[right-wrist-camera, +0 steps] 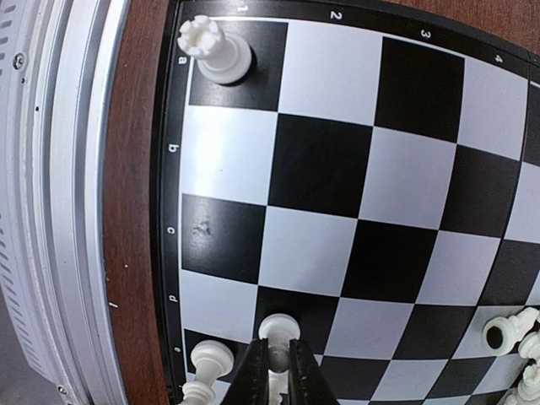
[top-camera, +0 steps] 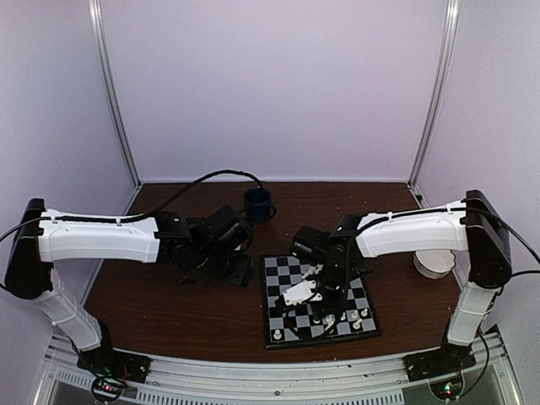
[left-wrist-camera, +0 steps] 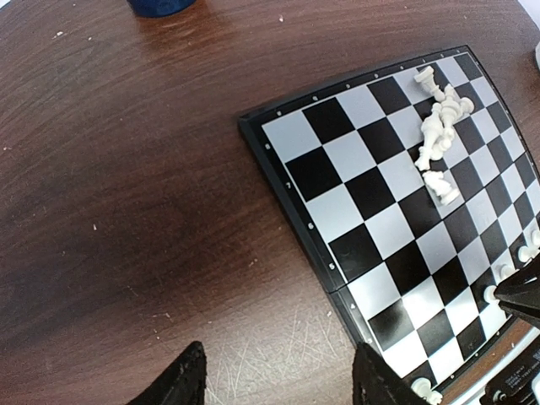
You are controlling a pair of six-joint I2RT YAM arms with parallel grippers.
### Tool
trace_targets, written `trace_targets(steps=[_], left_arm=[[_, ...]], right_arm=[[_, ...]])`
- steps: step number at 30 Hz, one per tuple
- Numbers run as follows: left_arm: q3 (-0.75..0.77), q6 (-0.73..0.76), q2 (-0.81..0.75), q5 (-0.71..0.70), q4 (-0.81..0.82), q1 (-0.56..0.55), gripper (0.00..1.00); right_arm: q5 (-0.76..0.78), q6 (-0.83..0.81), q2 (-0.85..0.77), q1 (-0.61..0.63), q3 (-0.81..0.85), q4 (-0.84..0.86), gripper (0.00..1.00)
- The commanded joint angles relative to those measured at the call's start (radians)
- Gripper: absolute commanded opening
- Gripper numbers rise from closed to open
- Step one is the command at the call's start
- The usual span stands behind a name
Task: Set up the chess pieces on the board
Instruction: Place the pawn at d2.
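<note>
A small white plastic chess piece (right-wrist-camera: pixel 278 327) stood in the second row from the edge of the black-and-pale checked chessboard (right-wrist-camera: pixel 321 160), at 6 o'clock in the right wrist view, with the right gripper (right-wrist-camera: pixel 276 348) apparently clenched on it. The step seemed to call for seating it upright and centred before letting go, clear of the neighbouring white piece (right-wrist-camera: pixel 211 359) at 9 o'clock. The left gripper (left-wrist-camera: pixel 278 359) hung released over the brown wooden table (left-wrist-camera: pixel 126 211). Toppled white pieces (left-wrist-camera: pixel 439 135) lay farther up the board.

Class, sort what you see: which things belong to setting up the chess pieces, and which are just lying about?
Belong to the job:
small white plastic chess pieces
flat black-and-white checked board

Just lying about:
dark blue mug
white round bowl
</note>
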Motion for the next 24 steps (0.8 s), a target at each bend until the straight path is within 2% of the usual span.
trace_targets(steps=[1,9,17,24], left_arm=[[-0.001,-0.007,0.010,0.006,0.016,0.006,0.59],[-0.001,-0.006,0.015,0.012,0.016,0.006,0.59],[0.004,-0.002,0.015,0.017,0.013,0.006,0.59],[0.008,-0.003,0.015,0.017,0.013,0.005,0.59]], right_arm=[[0.006,0.009,0.005,0.010,-0.003,0.022,0.08],[0.007,0.017,-0.022,0.010,-0.008,0.023,0.18],[-0.001,0.003,-0.100,0.002,0.016,-0.026,0.22],[-0.018,-0.003,-0.170,-0.076,0.040,-0.039,0.23]])
